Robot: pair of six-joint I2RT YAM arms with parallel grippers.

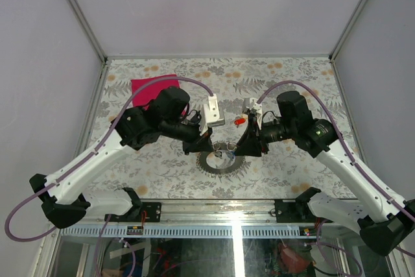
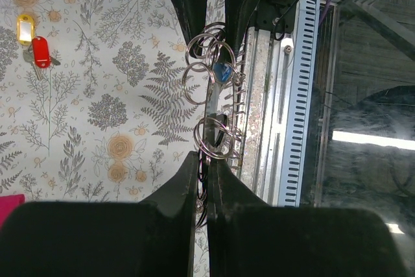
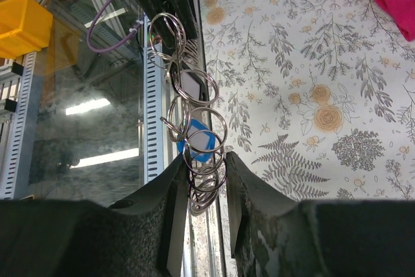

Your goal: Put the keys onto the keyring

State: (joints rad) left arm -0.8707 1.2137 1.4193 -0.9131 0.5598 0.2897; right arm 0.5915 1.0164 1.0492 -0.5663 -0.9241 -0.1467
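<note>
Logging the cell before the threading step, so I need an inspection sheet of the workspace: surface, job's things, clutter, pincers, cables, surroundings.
Surface: floral-print table, flat.
Job's things: keyring, linked rings with a blue piece, stretched between both pincers; keys with red and yellow heads lie apart on the table, none threaded.
Clutter: pink-red cloth at the far left.
Grippers: left pincer and right pincer each shut on the keyring.
Cables: a purple cable arcs over each arm, clear of the rings.
Surroundings: white walls; slotted rail at the near edge.

Floral-print table (image 1: 162, 173), plain white enclosure walls (image 1: 220, 4), aluminium frame posts (image 1: 78, 11), even light
</note>
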